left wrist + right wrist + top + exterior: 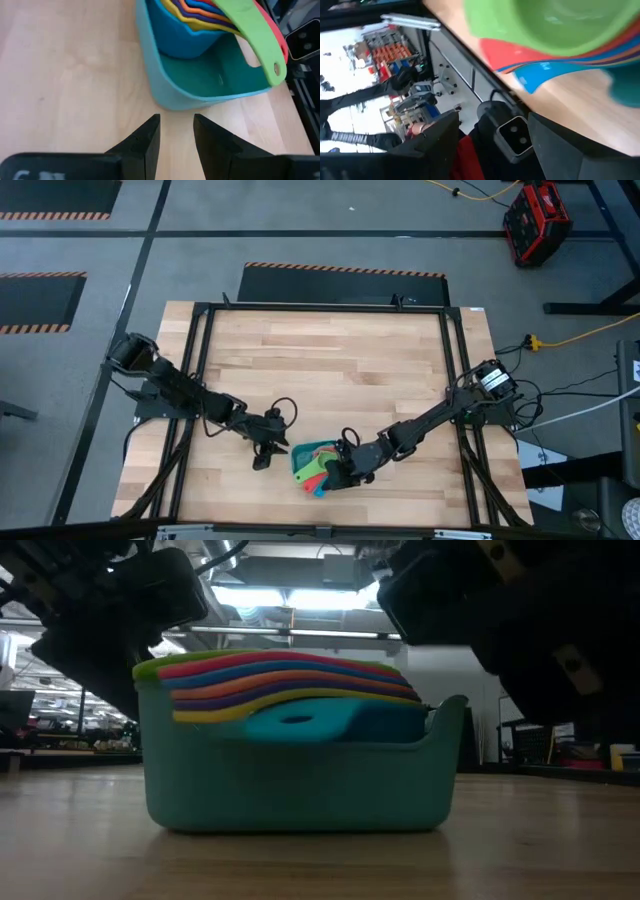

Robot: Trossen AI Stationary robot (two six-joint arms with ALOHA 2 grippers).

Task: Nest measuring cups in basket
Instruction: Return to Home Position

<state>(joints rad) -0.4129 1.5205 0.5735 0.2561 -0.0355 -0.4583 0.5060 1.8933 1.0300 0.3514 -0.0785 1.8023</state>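
The teal basket [300, 454] stands on the wooden table near its front edge. It also shows in the low view [300, 790] and the left wrist view [155, 75]. The measuring cups [280, 680] sit nested inside it, the green cup [260, 50] on top. The bottom cup [180, 40] rests on the basket's floor, and the handles reach out over the rim. My left gripper [176, 127] is open just left of the basket, fingers pointing at its wall. My right gripper [492, 130] is open at the stack's right side, by the green cup [555, 25].
Bare wooden table top [330, 360] stretches behind the basket toward the far edge. A black metal frame [320, 308] runs around the table. The table's front edge lies close to the basket.
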